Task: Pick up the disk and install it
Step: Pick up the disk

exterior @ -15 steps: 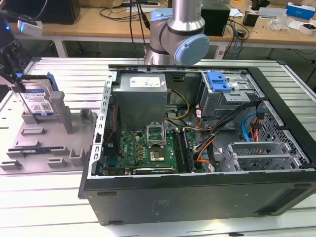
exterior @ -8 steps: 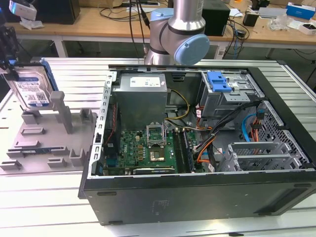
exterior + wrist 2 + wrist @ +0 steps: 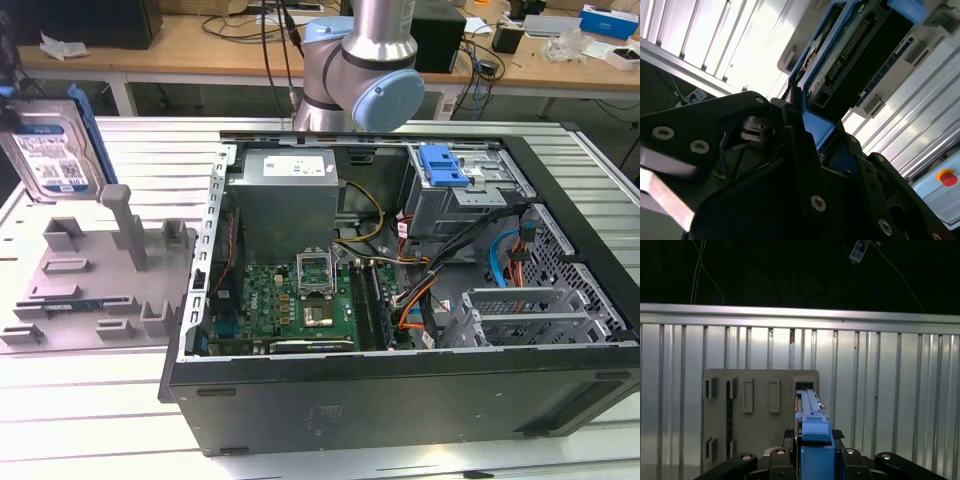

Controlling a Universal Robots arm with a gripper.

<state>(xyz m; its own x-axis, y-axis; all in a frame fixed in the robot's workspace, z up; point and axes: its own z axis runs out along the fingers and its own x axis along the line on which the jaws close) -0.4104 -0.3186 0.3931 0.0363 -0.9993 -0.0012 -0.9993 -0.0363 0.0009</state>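
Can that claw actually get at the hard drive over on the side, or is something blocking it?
Probably yes. In the first wrist view the claw seems already clamped on the disk by its blue frame, holding it up over the grey holder. Nothing stands between claw and disk.

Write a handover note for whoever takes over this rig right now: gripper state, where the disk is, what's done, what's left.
The gripper has its jaws shut on the disk, clamping its blue carrier frame.
The disk is held up over the grey fixture plate, at the exterior view's left, label side towards that camera.
Done: the pick-up.
Left: the install. The disk is not yet in the open computer case, which lies to the exterior view's right of the plate.
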